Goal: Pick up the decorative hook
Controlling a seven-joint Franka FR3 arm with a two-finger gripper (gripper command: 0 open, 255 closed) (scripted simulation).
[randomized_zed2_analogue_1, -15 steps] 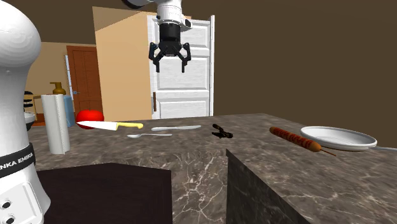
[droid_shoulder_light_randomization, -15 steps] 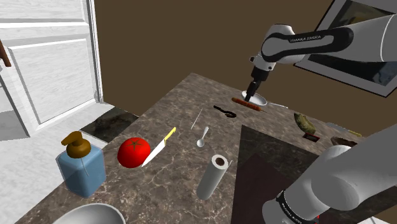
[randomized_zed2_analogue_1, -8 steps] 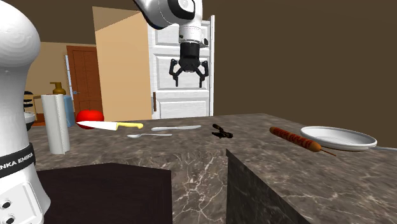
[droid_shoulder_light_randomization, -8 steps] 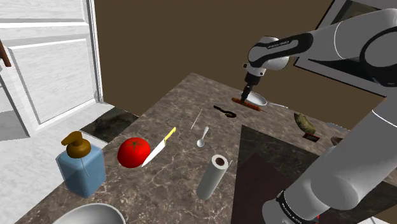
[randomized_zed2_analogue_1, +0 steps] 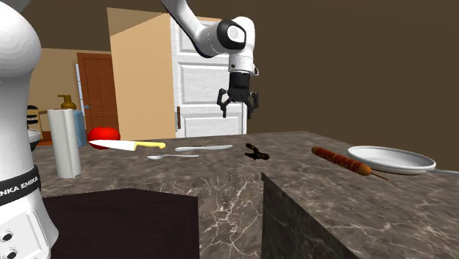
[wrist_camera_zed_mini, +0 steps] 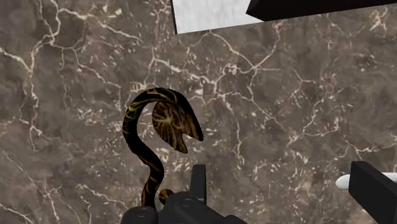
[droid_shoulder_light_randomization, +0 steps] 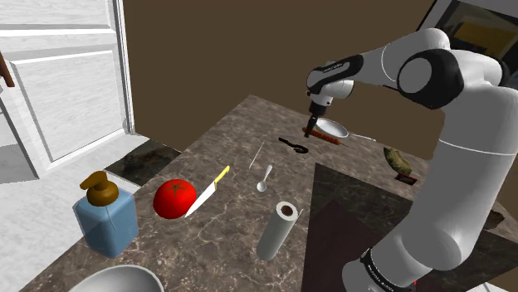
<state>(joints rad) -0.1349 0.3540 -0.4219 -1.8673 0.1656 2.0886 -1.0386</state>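
Black gripper (randomized_zed2_analogue_1: 238,109) spread wide above dark curled hook (wrist_camera_zed_mini: 156,135) on marble counter (randomized_zed2_analogue_1: 221,193), sausage skewer (randomized_zed2_analogue_1: 340,160) beside white plate (randomized_zed2_analogue_1: 391,159)

You have a dark brown, white-veined marble countertop (droid_shoulder_light_randomization: 224,240) before a plain brown wall (droid_shoulder_light_randomization: 232,50). A white panelled door (droid_shoulder_light_randomization: 66,91) stands over pale grey floor (droid_shoulder_light_randomization: 33,203), and the second exterior view gives you a tan wall (randomized_zed2_analogue_1: 140,73) with a reddish-brown door (randomized_zed2_analogue_1: 97,96)

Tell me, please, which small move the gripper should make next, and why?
Probably shift the gripper sideways over the decorative hook. In the wrist view the hook lies flat on the marbled counter beside one open finger, not between the two, and the gripper hangs well above the counter.
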